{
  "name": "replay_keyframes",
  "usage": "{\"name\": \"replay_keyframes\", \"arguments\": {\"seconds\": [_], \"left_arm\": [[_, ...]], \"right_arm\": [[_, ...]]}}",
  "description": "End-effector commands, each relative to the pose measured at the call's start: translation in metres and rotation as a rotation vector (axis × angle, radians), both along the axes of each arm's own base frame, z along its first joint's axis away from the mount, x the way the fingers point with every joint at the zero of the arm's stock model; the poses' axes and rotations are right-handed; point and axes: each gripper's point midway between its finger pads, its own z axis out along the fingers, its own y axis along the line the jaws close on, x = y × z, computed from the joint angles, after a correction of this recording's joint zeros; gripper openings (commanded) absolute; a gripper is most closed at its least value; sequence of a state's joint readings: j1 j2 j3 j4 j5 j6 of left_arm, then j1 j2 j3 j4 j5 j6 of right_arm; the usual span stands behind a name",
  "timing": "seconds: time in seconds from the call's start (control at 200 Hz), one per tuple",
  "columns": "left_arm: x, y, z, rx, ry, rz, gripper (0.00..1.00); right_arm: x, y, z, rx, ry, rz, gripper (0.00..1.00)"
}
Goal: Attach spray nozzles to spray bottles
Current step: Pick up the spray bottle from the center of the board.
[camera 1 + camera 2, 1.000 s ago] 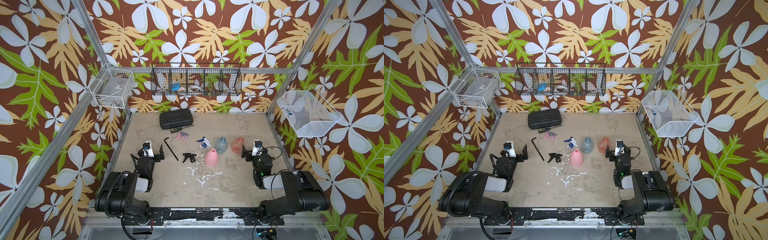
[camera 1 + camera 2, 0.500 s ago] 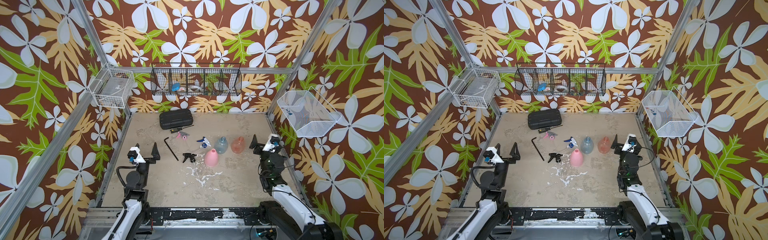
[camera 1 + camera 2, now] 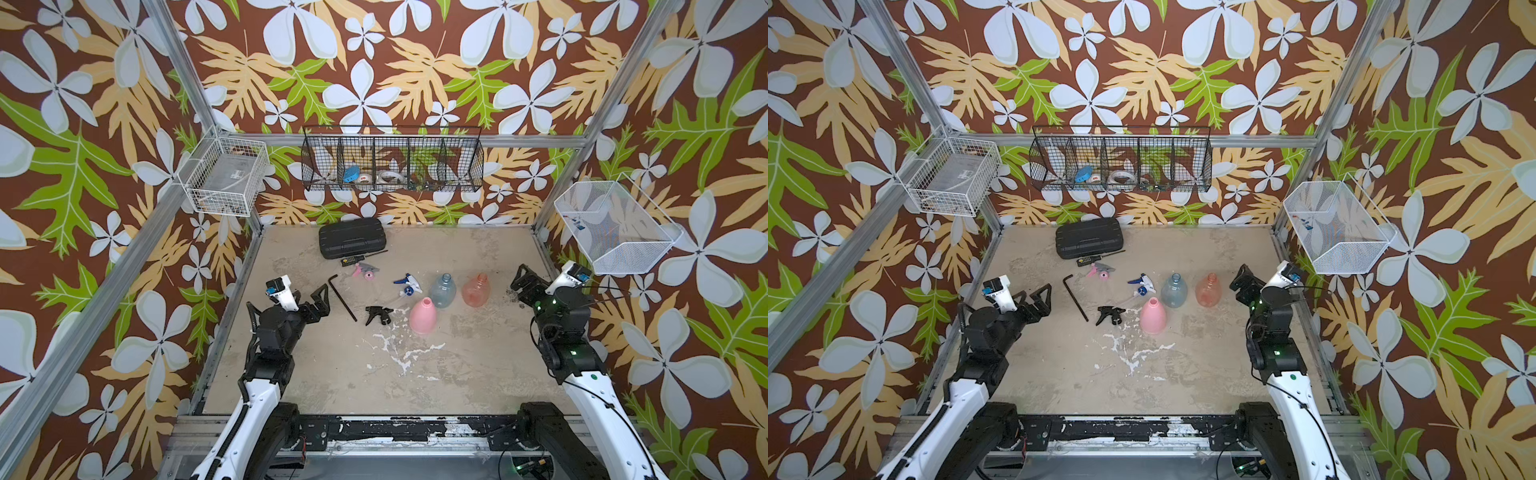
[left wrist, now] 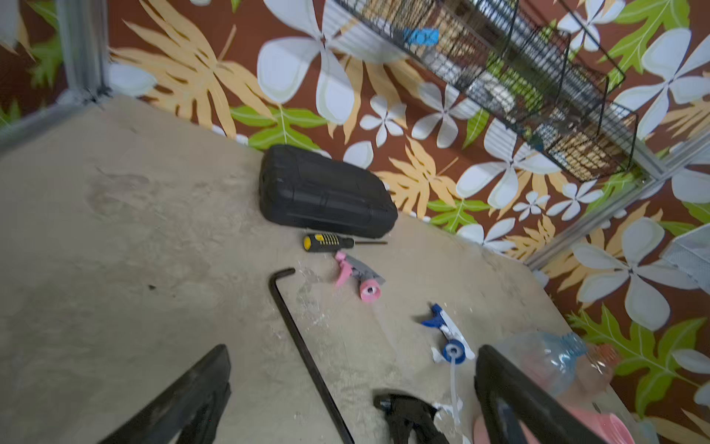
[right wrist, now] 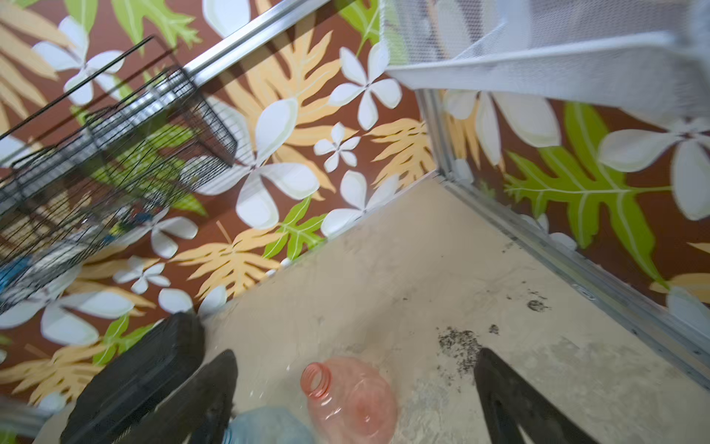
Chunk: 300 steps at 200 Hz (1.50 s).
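Spray bottles (image 3: pixel 1174 291) are standing upright and uncapped just right of centre in both top views. The pink cone-shaped bottle (image 3: pixel 423 316) is sitting lowest in the frame, the clear bluish bottle (image 3: pixel 443 291) just above and to its right, and the orange bottle (image 3: pixel 476 290) further right, near it. Spray nozzles (image 3: pixel 1110 314) are lying loose on the table (image 3: pixel 478 365) to the left of the bottles. The black nozzle (image 3: pixel 377 314) is lying just left of the pink cone-shaped bottle, the white and blue nozzle (image 3: pixel 407 284) above it, and the pink and grey nozzle (image 3: pixel 363 271) higher and further left. No nozzle is sitting on any neck, so the procedure is judged to be at its opening step, the approach to a first pick. The next move is calling for one arm to steady a bottle while the other lifts a nozzle and aligns its collar with the neck. The left gripper (image 3: pixel 318 300), at centre left, is hovering with jaws spread wide, holding and touching nothing. The right gripper (image 3: pixel 524 286), at centre right, is likewise hanging wide open and empty, near the orange bottle but apart from it.
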<state>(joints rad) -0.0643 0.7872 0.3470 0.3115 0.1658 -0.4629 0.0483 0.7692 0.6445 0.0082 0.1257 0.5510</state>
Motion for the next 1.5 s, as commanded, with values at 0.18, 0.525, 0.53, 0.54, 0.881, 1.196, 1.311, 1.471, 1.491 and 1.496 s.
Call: {"name": "replay_keyframes", "arguments": {"seconds": [0.18, 0.525, 0.53, 0.54, 0.881, 1.196, 1.311, 1.471, 1.491, 1.496], "left_arm": [[-0.009, -0.014, -0.038, -0.219, 0.091, -0.032, 1.0], [-0.013, -0.048, -0.032, -0.106, 0.086, -0.052, 1.0], [-0.013, -0.05, -0.033, -0.102, 0.087, -0.054, 1.0], [-0.014, -0.053, -0.034, -0.096, 0.089, -0.059, 1.0], [-0.021, -0.059, -0.042, 0.005, 0.004, -0.051, 1.0], [-0.028, -0.048, -0.063, -0.053, -0.009, 0.0, 1.0], [-0.03, -0.048, -0.065, -0.056, -0.02, -0.007, 1.0], [-0.035, -0.031, -0.067, -0.063, -0.018, 0.075, 1.0], [-0.037, -0.03, -0.067, -0.068, -0.024, 0.08, 1.0], [-0.037, -0.029, -0.067, -0.069, -0.025, 0.081, 1.0]], "right_arm": [[-0.001, 0.122, 0.0, -0.188, 0.084, 0.446, 0.86], [0.003, 0.187, -0.01, -0.145, 0.098, 0.646, 0.72], [0.003, 0.188, -0.011, -0.145, 0.1, 0.647, 0.72], [0.003, 0.188, -0.011, -0.142, 0.106, 0.644, 0.73], [-0.007, 0.18, 0.006, -0.048, 0.074, 0.681, 0.95], [-0.011, 0.195, -0.015, -0.177, 0.165, 0.68, 0.68], [-0.01, 0.208, -0.023, -0.22, 0.163, 0.644, 0.65], [-0.005, 0.221, -0.043, -0.273, 0.184, 0.607, 0.64], [-0.004, 0.222, -0.046, -0.274, 0.189, 0.606, 0.63], [-0.003, 0.222, -0.047, -0.274, 0.191, 0.605, 0.63]]}}
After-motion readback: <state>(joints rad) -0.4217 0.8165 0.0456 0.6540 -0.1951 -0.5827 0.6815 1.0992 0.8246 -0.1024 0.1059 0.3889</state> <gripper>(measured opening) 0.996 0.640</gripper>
